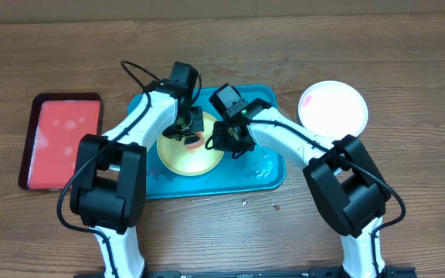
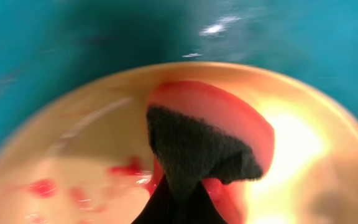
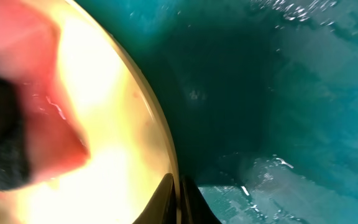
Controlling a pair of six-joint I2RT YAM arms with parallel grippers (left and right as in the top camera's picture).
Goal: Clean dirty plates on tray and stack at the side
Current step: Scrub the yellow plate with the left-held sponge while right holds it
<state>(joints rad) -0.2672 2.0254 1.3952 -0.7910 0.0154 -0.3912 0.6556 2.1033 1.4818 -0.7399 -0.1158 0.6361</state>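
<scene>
Left wrist: my left jaws clamp the sponge, right jaws together, maybe pinning the plate rim; scrub the smears beside the sponge.

The large tray lies in the middle of the worktop, with a plate in its left half and a sponge held in my left jaws on that plate's far part. A second plate sits on the worktop just beside the large tray's far right corner. A small tray lies apart to the left of the large tray.
</scene>
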